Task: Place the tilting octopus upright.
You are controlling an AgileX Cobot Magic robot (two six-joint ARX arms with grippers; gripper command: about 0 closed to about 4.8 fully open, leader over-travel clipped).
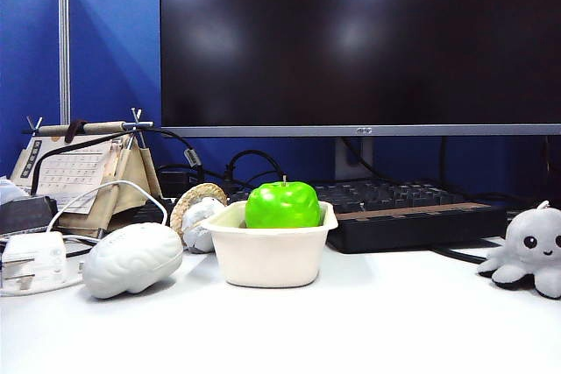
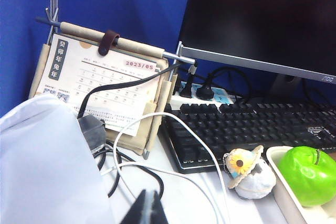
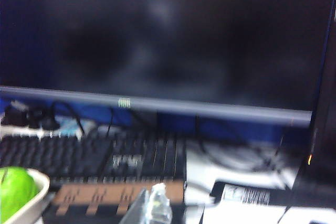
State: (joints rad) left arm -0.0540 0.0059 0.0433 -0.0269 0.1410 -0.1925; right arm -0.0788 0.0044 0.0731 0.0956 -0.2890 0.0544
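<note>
The light-grey plush octopus (image 1: 530, 251) sits on the white table at the far right of the exterior view, head up, black eyes facing the camera, a small ring at its top. Neither arm shows in the exterior view. In the left wrist view my left gripper (image 2: 147, 205) has its dark fingertips pressed together, empty, above the white table near some cables. In the right wrist view my right gripper (image 3: 152, 203) shows blurred fingertips closed together, empty, in front of the keyboard (image 3: 89, 158). No octopus appears in either wrist view.
A white bowl (image 1: 270, 256) holds a green apple (image 1: 282, 205) at table centre. A white brain-shaped toy (image 1: 131, 258) lies to its left. A small whitish figure with a tan hat (image 2: 251, 174) stands behind. A monitor (image 1: 359, 41), a desk calendar (image 1: 79, 172) and cables (image 2: 157, 145) fill the back.
</note>
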